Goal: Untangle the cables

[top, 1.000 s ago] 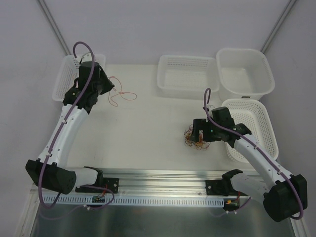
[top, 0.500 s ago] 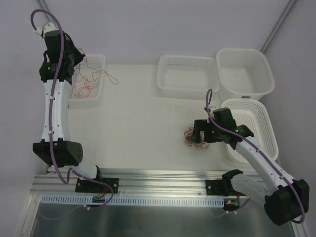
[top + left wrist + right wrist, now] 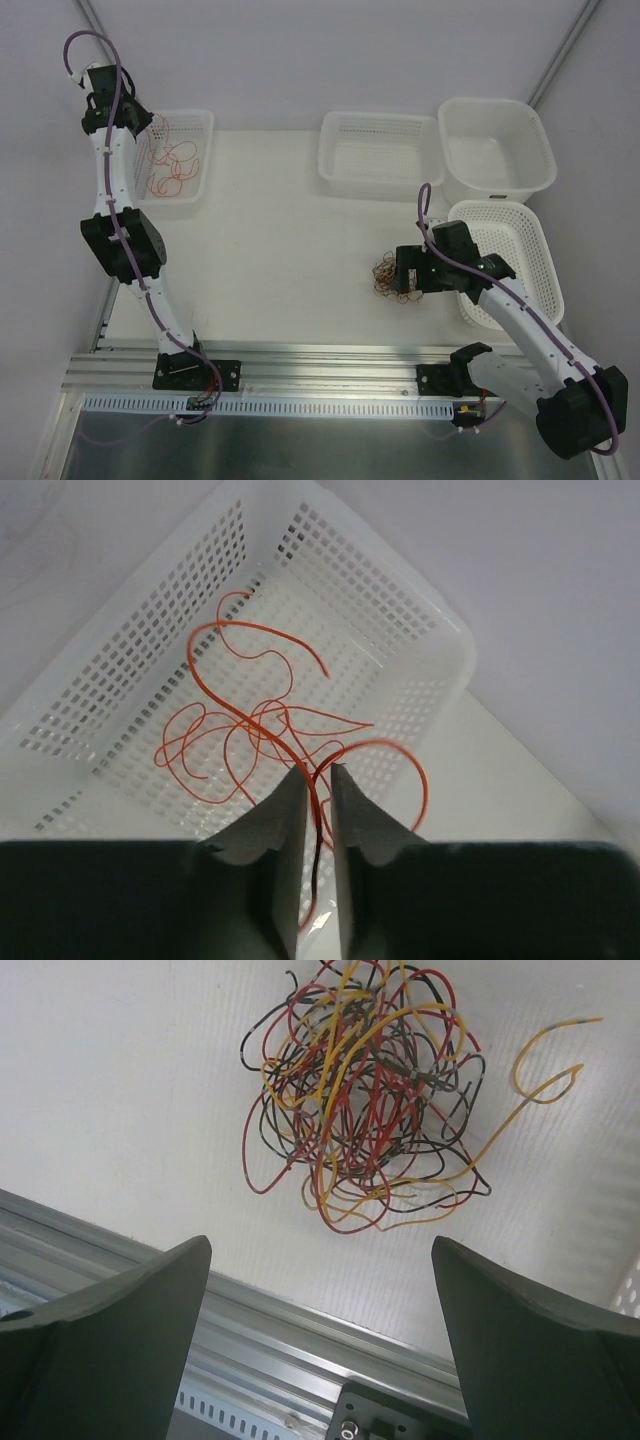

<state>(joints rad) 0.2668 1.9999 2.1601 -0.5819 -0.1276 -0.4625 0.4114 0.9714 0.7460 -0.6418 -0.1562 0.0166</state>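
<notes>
A tangle of red, black, maroon and yellow cables (image 3: 388, 279) lies on the white table, right of centre; it also shows in the right wrist view (image 3: 365, 1090). My right gripper (image 3: 410, 272) hangs just above and beside it, jaws wide open and empty (image 3: 320, 1250). My left gripper (image 3: 135, 128) is raised high over the far-left white basket (image 3: 200, 125). It is starting to open on a thin orange cable (image 3: 262, 715) that runs between its jaws (image 3: 318, 772) and loops down into that basket (image 3: 400, 610). Orange loops (image 3: 172, 165) lie in the basket.
A white mesh basket (image 3: 378, 128) and a solid white tub (image 3: 497, 110) stand at the back. Another mesh basket (image 3: 535, 250) sits at the right, by my right arm. A metal rail (image 3: 320, 362) runs along the table's near edge.
My left arm has swung to the left, carrying the orange cable from the table to over the left basket. My right gripper has shifted slightly by the tangle.
</notes>
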